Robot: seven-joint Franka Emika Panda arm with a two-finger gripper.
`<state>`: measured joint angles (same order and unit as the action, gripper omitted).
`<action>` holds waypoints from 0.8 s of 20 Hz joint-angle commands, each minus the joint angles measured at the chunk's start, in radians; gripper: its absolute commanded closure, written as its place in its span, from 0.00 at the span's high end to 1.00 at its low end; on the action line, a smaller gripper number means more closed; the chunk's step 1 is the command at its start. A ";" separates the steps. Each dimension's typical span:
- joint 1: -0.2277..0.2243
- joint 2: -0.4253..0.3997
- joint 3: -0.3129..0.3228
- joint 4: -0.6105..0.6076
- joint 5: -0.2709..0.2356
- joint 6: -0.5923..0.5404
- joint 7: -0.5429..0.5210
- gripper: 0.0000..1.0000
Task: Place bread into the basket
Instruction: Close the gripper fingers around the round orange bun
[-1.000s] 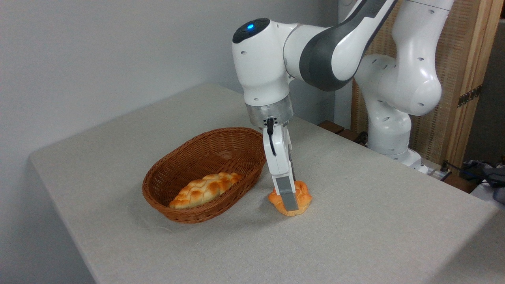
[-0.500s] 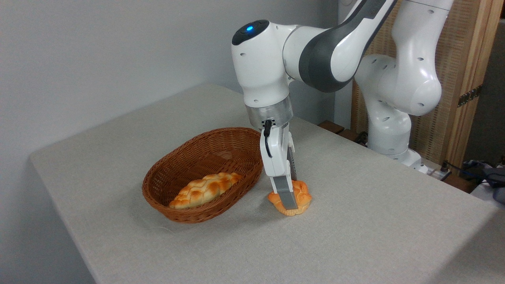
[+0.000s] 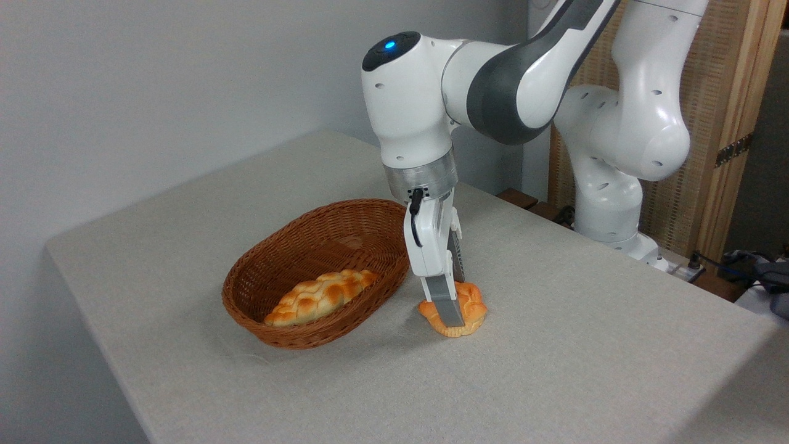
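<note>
Bread: small round orange-golden knotted bun (image 3: 463, 306) on the grey cloth-covered table (image 3: 555, 364), just right of the basket, outside it.
Basket: oval brown woven wicker basket (image 3: 259, 296), holding a paler braided oval loaf (image 3: 320, 296).
Hand: the white robot arm's two-finger hand (image 3: 454, 308) points down, fingers still open around the bun and closing; the bun is not lifted yet.

One fixed camera looks down at an angle from in front of the surface (image 3: 555, 370), at middling range. It faces the arm's base (image 3: 610, 228) at the far right and a plain wall behind.
</note>
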<state>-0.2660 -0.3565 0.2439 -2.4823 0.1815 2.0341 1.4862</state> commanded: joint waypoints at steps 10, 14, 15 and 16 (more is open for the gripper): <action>-0.003 -0.015 0.015 -0.006 0.000 0.003 -0.020 0.25; -0.001 -0.013 0.012 0.097 -0.026 -0.130 -0.113 0.27; -0.002 -0.006 0.009 0.138 -0.071 -0.171 -0.174 0.27; -0.004 -0.002 0.005 0.158 -0.098 -0.189 -0.207 0.27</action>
<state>-0.2616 -0.3639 0.2475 -2.4361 0.1686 1.9668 1.4015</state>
